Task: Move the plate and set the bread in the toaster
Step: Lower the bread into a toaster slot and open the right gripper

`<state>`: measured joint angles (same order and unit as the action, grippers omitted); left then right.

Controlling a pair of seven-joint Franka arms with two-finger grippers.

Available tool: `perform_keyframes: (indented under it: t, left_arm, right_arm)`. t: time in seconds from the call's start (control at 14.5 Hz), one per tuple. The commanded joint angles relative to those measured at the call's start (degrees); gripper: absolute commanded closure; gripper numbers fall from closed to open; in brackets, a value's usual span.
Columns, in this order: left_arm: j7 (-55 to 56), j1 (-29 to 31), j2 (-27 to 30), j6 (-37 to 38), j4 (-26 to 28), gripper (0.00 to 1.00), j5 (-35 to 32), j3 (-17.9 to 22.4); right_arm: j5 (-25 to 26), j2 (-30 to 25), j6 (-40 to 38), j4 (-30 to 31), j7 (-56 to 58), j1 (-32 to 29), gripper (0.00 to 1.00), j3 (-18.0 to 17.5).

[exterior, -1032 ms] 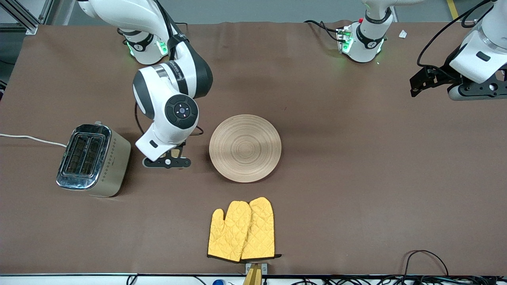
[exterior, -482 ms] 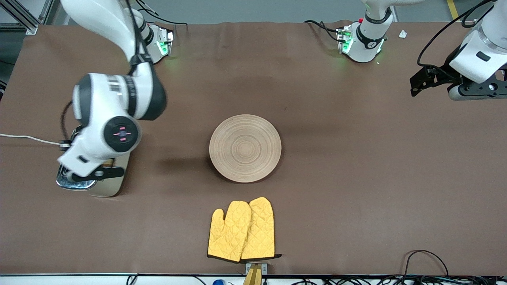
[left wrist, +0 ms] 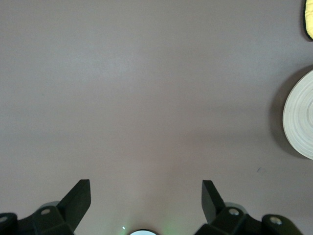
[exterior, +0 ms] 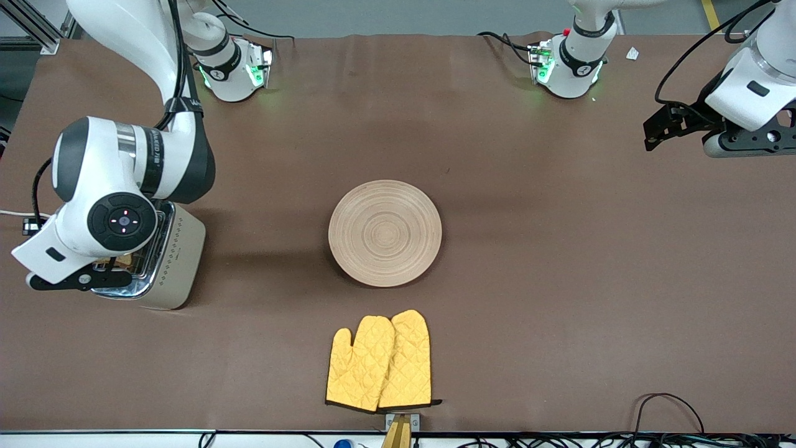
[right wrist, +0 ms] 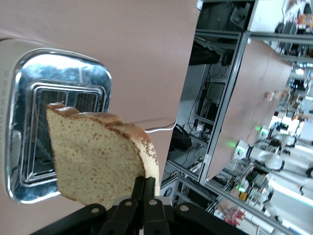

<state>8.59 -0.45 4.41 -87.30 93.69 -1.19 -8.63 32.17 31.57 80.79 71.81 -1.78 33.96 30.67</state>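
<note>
Toaster point(exterior: 163, 261): lower left of the front view, toward the right arm's end of the counter point(exterior: 559, 280), chrome top mostly hidden under the right arm
Plate point(exterior: 385, 233): centre of the frame, bare, well apart from the toaster
Bread point(right wrist: 100, 159): pinched by one edge in the right gripper point(right wrist: 144, 196), jaws narrow on the crust, slice hanging over the toaster slots point(right wrist: 54, 132)
Risk, slot: slice looks tilted against the slot lines, so a corner could catch on the chrome rim and the bread could tear or twist out of the thin grip
Risk, release: let go too high and it may land flat across the top
Left gripper point(left wrist: 145, 198): jaws spread wide, empty, waiting over bare counter at the upper right
Oven mitts point(exterior: 379, 362): lower centre, clear of the path
Cord point(exterior: 9, 213): white, at the left edge, nothing blocking the slots
</note>
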Motion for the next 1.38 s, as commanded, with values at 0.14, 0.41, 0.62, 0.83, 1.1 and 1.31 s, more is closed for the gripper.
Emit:
perform_keyframes:
  t: [0.14, 0.41, 0.62, 0.83, 1.1, 1.31]
  left_arm:
    - [-1.0, 0.3, 0.6, 1.0, -0.4, 0.00, -0.1, -0.1]
    - [-1.3, 0.3, 0.6, 1.0, -0.3, 0.00, -0.2, -0.1]
    - [-1.3, 0.3, 0.9, 3.8, -0.4, 0.00, -0.3, -0.1]
    - [-1.1, 0.1, 0.7, 3.8, -0.4, 0.00, -0.5, -0.2]
    - [-0.8, 0.0, 0.6, 3.8, -1.0, 0.00, -0.3, -0.5]
    - [-0.9, 0.0, 0.3, 3.7, -1.3, 0.00, -0.1, -0.6]
  right_arm:
    - [-0.7, 0.1, 1.2, 2.8, -6.0, -0.7, 1.00, -0.3]
    - [-2.9, 0.0, 3.8, 6.9, -10.3, 0.3, 1.00, -0.4]
    - [-3.0, 0.0, 4.1, 7.6, -11.2, 0.6, 1.00, -0.6]
    - [-3.0, 0.0, 4.8, 9.1, -12.2, 0.6, 1.00, -0.5]
    - [-3.0, -0.1, 5.8, 11.2, -14.5, 0.6, 0.99, -0.5]
    - [-3.6, -0.1, 5.6, 11.9, -16.2, 0.6, 0.99, -0.6]
